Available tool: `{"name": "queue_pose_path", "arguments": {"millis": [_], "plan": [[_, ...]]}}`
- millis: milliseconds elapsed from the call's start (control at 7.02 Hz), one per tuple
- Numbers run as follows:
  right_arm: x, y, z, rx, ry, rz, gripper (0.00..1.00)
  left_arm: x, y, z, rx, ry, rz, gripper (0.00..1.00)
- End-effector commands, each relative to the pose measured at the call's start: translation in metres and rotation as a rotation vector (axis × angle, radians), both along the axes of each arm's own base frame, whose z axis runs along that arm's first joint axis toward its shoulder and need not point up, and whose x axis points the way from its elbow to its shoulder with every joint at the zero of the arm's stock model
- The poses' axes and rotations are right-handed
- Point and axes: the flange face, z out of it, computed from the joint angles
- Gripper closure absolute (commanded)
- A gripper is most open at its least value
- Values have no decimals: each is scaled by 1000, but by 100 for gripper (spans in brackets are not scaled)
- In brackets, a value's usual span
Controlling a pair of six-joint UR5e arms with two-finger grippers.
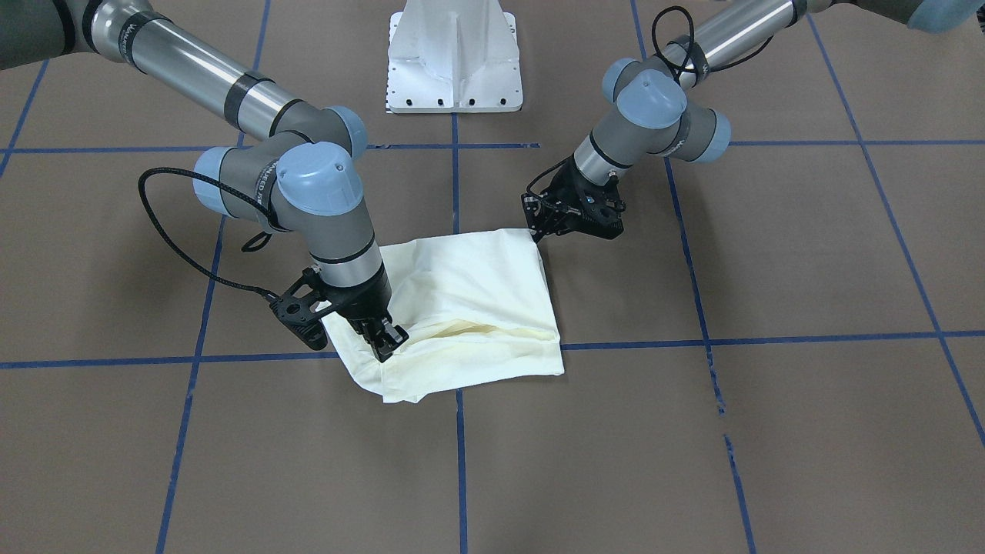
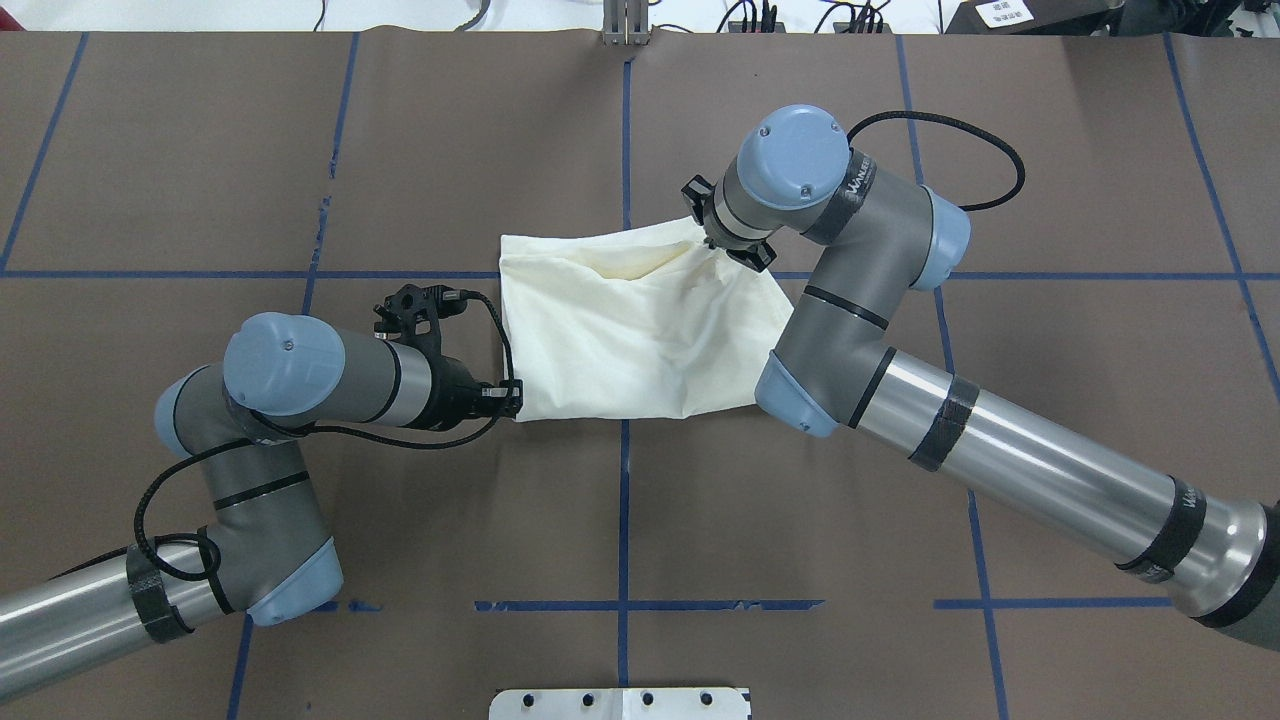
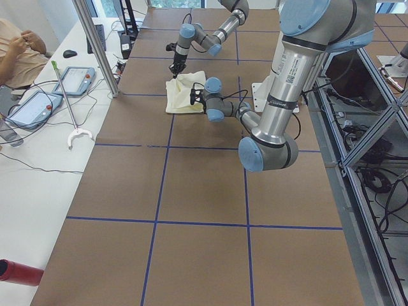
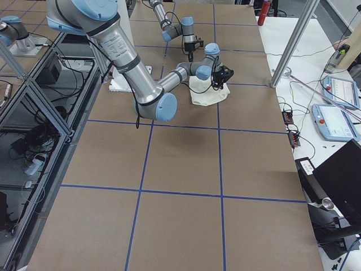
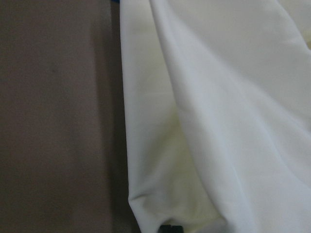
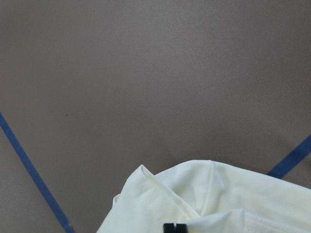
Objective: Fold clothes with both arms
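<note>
We hold the folded T-shirt (image 1: pixel 469 300) mid-desk (image 1: pixel 692 446) by opposite corners, with our left tool (image 1: pixel 536 229) pinching the corner nearer the robot and our right tool (image 1: pixel 387 342) the farther one, so the cloth lies diagonally between them.

Brown tabletop (image 2: pixel 300 150) with blue tape lines, mostly bare. There is open room along the far edge, at both outer ends, and in the strip between the shirt (image 2: pixel 630 330) and the white base (image 2: pixel 620 703), which blocks the middle of the near edge. The folded shirt at the centre is hemmed in. The left arm (image 2: pixel 330 375) lies low beside it, left claw (image 2: pixel 514 398) pinching its near-left corner. The right arm (image 2: pixel 850 340) overhangs its right edge, right claw (image 1: pixel 388 345) clamped on the far-right corner.
</note>
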Motion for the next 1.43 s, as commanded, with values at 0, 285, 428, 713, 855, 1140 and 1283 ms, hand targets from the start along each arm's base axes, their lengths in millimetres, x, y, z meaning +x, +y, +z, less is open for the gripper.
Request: {"name": "queue_pose_path", "arguments": {"millis": [0, 285, 428, 713, 855, 1140, 1283], "plan": [[0, 0, 4, -4, 5, 0, 100, -42, 26, -11, 13, 47, 36, 100], [-2, 0, 4, -4, 6, 0, 100, -52, 29, -35, -37, 99, 1, 100], [-2, 0, 2, -3, 5, 0, 100, -42, 20, -64, -16, 133, -22, 100], [-2, 0, 2, -3, 2, 0, 100, -27, 12, -61, -22, 118, -28, 100], [-1, 0, 2, -3, 3, 1, 100, -10, 1, -60, -23, 101, -48, 100], [-2, 0, 2, -3, 2, 0, 100, -1, -8, -52, -25, 80, -59, 100], [-1, 0, 3, -4, 4, -1, 100, 0, -15, -44, -27, 61, -79, 100]]}}
